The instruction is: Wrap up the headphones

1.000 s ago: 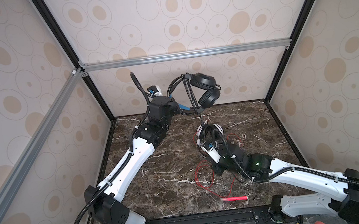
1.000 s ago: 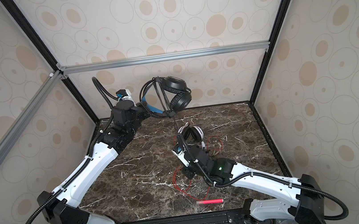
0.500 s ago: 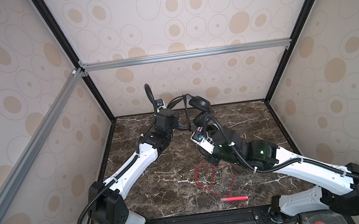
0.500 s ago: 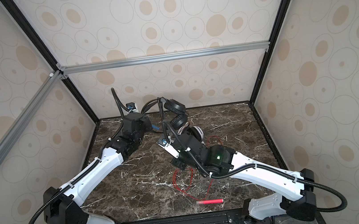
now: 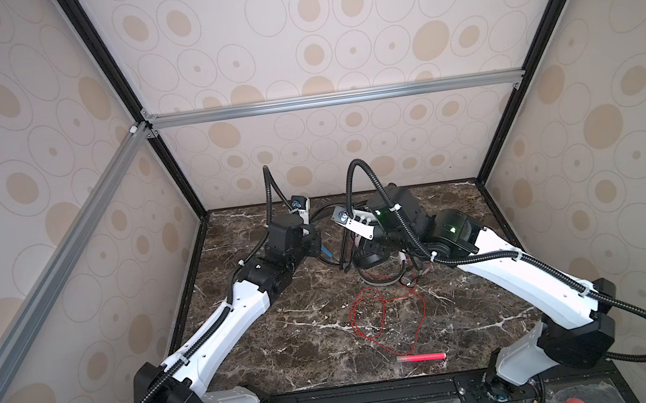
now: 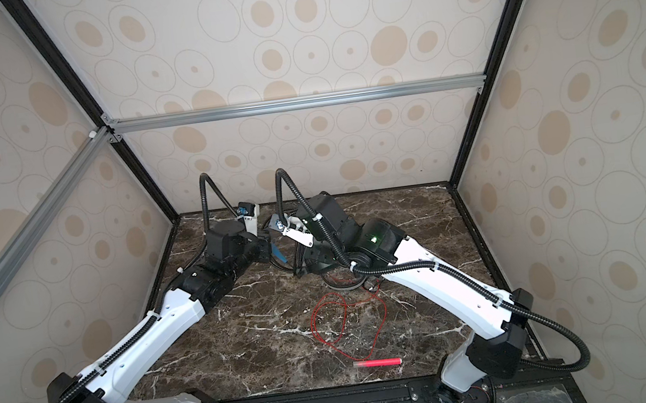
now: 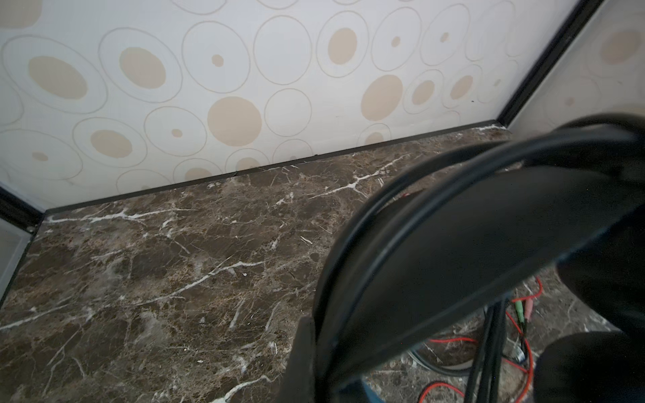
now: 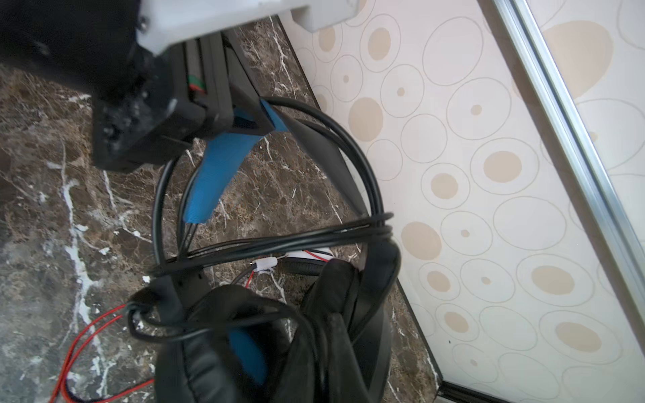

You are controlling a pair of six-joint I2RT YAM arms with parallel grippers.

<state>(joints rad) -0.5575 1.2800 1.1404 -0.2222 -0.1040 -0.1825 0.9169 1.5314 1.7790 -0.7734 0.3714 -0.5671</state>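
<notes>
Currently gripping black headset [image 8: 324,157] with left fingers [image 8: 246,94], clamped tight on the blue strip [image 8: 220,174] of the band. Holding the band clear of the tabletop [image 5: 288,340], arching away from left fingers, with cups [image 8: 335,314] bunched at the far end, right up against the right wrist camera [image 5: 341,220]. Seeing black cable [image 8: 279,241] wound across the band in several turns between left fingers and cups, plus one loose loop running round outside the band. Right fingers clenched, but buried behind the cups in the wrist view and under the right arm [image 5: 489,270] in both top views. Can't tell what is pinched there, cup or cable. Seeing white headset [image 5: 381,282] flat on tabletop just under the right fingers, mostly covered by the black one; only a band arc and a white bit showing. Noting thin red cable [image 5: 369,318] trailing from it in loose loops over the tabletop, out from under right fingers on the side away from the back wall [image 5: 349,157]. Spotting pink stick [image 5: 421,358] at the far end of those loops, well apart from both sets of fingers; joined to the cable or not, can't tell. Also seeing green and pink plugs [image 7: 520,308] in left wrist view, just past the black band from left fingers, beside red cable strands. Left and right fingers close together near the back wall, black headset bridging between.
</notes>
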